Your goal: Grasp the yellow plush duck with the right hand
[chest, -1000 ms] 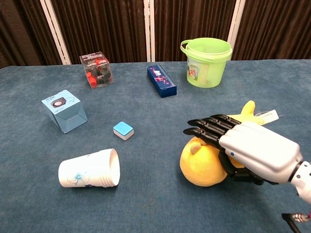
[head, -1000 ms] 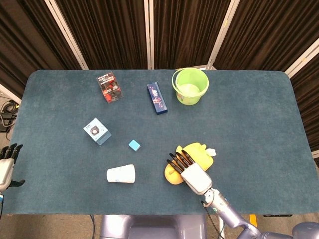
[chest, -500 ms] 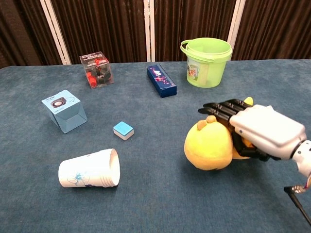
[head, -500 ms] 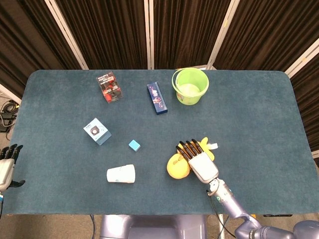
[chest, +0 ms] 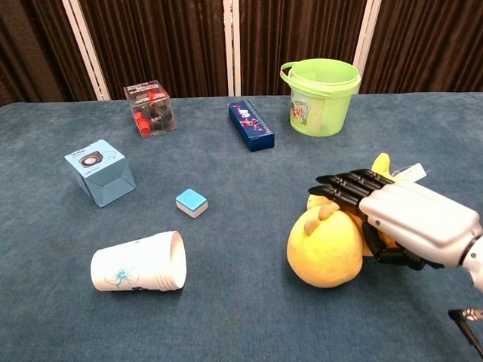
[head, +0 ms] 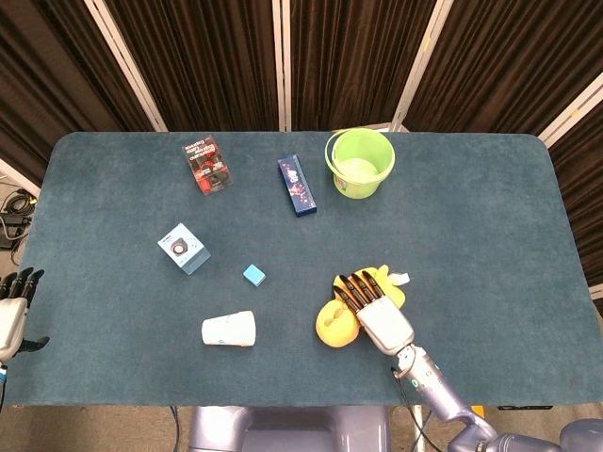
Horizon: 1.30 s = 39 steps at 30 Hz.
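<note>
The right hand (chest: 411, 225) lies over the top of the yellow plush duck (chest: 326, 243), its dark fingers (chest: 349, 183) stretched flat and close together across the toy rather than curled round it; the thumb is underneath and the toy moves with the hand, so I judge the duck gripped. The duck sits on the table (head: 471, 217) near the front edge, right of centre, its round head poking out to the left of the palm and its tail and white tag (chest: 412, 173) behind the fingers. Over the last second the hand has shifted a little, and the toy has moved with it. Further off lie a paper cup (chest: 140, 261) on its side, a small blue block (chest: 191, 202) and a green bucket (chest: 320, 96); the left hand (head: 11, 303) rests at the table's left edge, fingers apart, holding nothing.
</note>
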Each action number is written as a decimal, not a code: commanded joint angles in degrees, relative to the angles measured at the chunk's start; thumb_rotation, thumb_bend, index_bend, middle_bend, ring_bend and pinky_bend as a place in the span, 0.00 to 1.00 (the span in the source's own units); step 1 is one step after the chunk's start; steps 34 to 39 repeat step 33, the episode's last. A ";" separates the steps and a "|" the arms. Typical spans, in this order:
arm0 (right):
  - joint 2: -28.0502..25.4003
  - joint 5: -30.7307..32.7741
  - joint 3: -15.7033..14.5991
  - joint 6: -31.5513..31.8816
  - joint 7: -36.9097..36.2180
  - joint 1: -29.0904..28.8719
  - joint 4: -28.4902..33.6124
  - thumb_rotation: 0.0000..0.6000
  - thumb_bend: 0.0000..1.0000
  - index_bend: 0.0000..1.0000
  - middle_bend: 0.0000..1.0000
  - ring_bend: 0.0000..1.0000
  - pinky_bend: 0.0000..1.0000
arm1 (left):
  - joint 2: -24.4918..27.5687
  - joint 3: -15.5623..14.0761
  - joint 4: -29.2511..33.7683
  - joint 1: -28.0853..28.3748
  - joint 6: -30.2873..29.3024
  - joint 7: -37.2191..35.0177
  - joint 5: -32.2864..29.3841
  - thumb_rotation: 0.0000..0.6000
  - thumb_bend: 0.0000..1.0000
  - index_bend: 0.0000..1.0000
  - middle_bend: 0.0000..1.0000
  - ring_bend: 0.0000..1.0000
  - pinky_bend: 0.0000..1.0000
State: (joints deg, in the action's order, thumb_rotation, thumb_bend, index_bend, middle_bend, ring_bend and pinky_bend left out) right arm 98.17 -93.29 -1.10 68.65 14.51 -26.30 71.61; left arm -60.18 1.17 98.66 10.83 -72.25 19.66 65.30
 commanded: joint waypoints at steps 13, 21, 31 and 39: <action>-5.56 -7.47 -2.15 8.59 2.81 2.07 12.08 1.00 0.95 0.00 0.00 0.00 0.00 | -0.06 -0.14 -0.76 -1.60 -3.12 -3.71 4.95 1.00 0.15 0.00 0.00 0.00 0.00; -12.69 -6.20 -0.90 13.37 -0.27 4.71 14.81 1.00 0.63 0.00 0.00 0.00 0.00 | 0.07 -0.21 -0.71 -2.10 -4.21 -4.82 6.92 1.00 0.15 0.00 0.00 0.00 0.00; -20.15 -3.35 -1.60 24.10 -7.81 13.45 10.74 1.00 0.34 0.00 0.00 0.00 0.00 | -0.66 -0.87 -2.40 -3.37 -8.47 -9.62 14.50 1.00 0.15 0.00 0.00 0.00 0.00; -21.76 -1.81 -1.24 26.37 -9.26 15.61 10.72 1.00 0.34 0.00 0.00 0.00 0.00 | -0.67 -1.04 -2.65 -3.65 -9.18 -10.30 15.67 1.00 0.14 0.00 0.00 0.00 0.00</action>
